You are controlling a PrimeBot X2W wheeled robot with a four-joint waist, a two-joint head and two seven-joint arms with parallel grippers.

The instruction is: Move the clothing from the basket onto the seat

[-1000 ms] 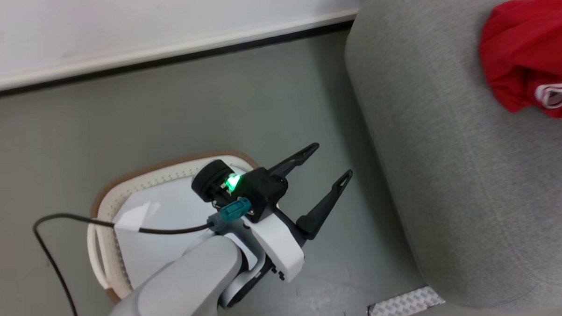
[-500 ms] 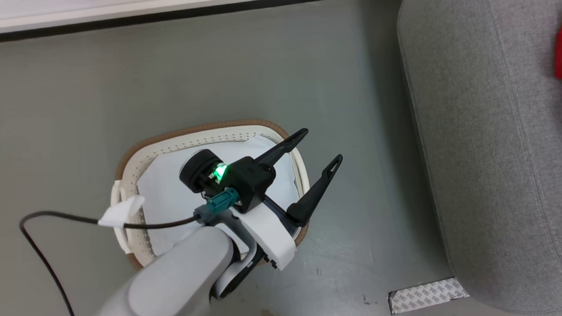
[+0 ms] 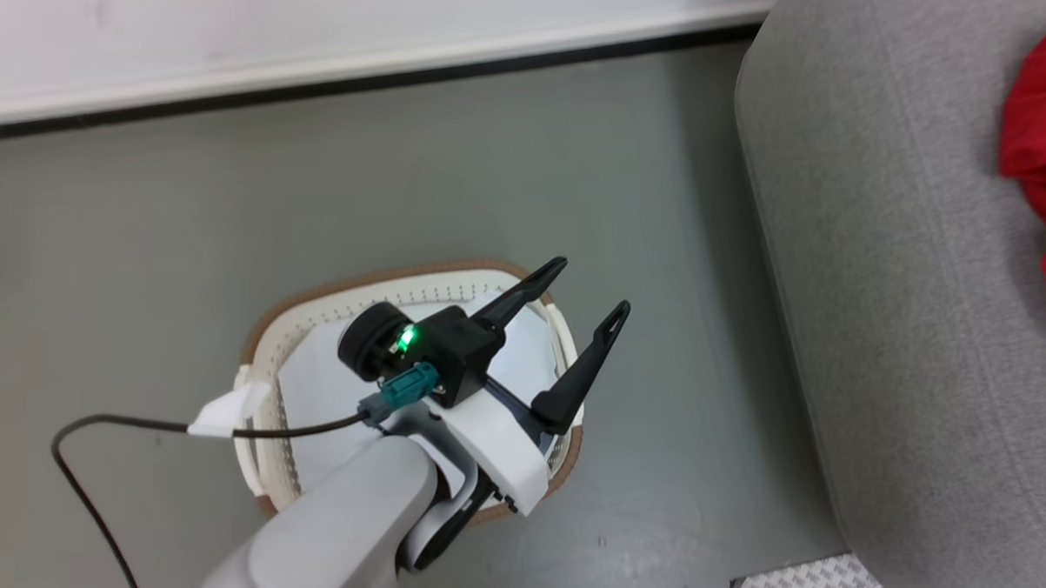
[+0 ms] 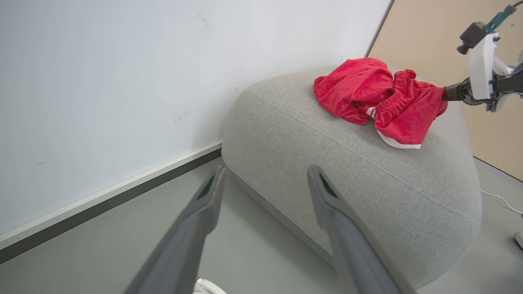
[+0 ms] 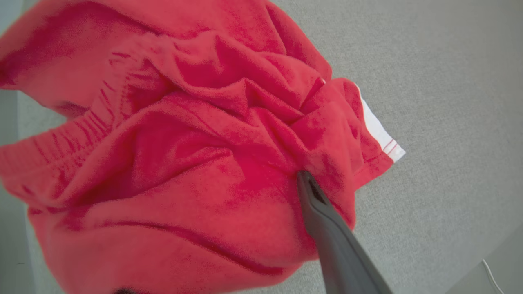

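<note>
Basket (image 3: 384, 297) sat on the grey-green floor (image 3: 397, 176), just left of the seat (image 3: 907, 315) and not touching it. Inside the basket lay a plain white sheet (image 3: 318, 397), flat against the bottom and walls. The near part of the inside was hidden by the left arm.

Left gripper (image 3: 588, 290) hung over the basket's right rim, fingers spread wide with nothing between them. In the left wrist view the same fingers (image 4: 212, 188) pointed at the seat (image 4: 347, 183) with floor showing in the gap.

Clothing (image 4: 367, 90) was on top of the seat as a crumpled red heap, white trim at its lower edge. In the head view it showed at the right edge (image 3: 1040, 163), well apart from the basket.

Right gripper (image 4: 447, 93) was at the far side of the heap, tip touching the red fabric. In the right wrist view one finger (image 5: 327, 228) pressed into the clothing (image 5: 184, 163), set off to the right of centre. The other finger was buried under cloth, but the gripper was open, not gripping. The white hem (image 5: 380, 134) lay on the grey weave (image 5: 449, 81).

A black cable (image 3: 85, 466) with a white tag (image 3: 227, 409) ran from the left wrist.
</note>
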